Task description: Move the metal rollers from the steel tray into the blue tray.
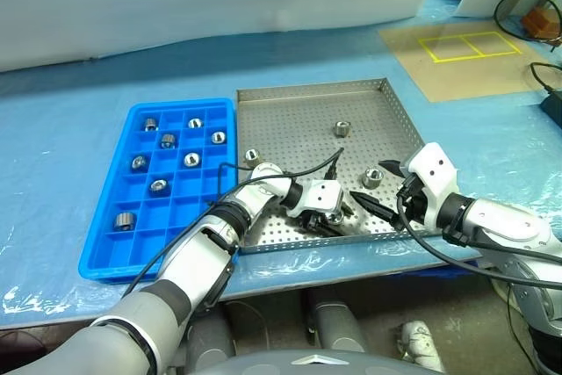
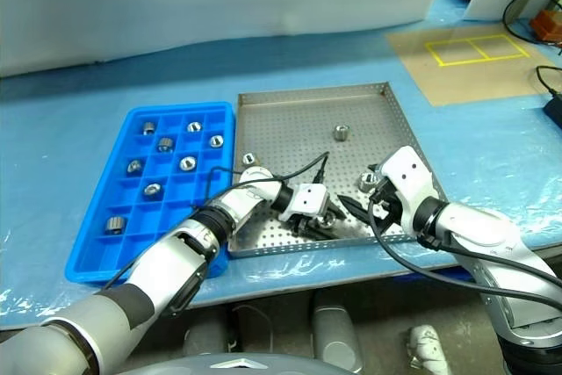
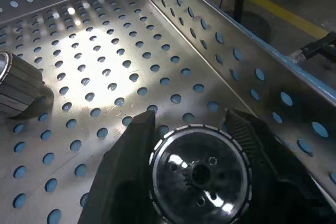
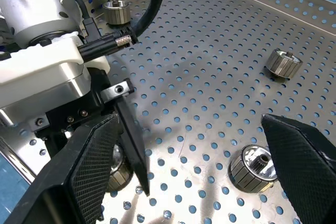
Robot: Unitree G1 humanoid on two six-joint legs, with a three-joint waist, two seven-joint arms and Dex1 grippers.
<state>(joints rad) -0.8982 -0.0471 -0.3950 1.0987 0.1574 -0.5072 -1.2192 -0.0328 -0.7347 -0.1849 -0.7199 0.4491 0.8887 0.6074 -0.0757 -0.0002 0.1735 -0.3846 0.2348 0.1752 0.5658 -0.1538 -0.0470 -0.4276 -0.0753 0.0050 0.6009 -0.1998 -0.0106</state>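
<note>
The steel tray (image 1: 290, 125) lies mid-table with the blue tray (image 1: 98, 248) to its left. My left gripper (image 1: 337, 213) rests low at the steel tray's front rim, shut on a metal roller (image 3: 199, 174) that stands on the perforated floor. My right gripper (image 1: 381, 185) hovers open just right of it, above another roller (image 4: 254, 167). Loose rollers also lie at the tray's middle (image 1: 342, 127) and near its left wall (image 1: 252, 157). Several rollers (image 1: 191, 159) sit in the blue tray's compartments.
A brown board with yellow tape squares (image 1: 457, 48) lies at the back right, with black cables (image 1: 525, 8) beyond it. Blue sheeting (image 1: 70, 103) covers the table, and the table's front edge runs just below both trays.
</note>
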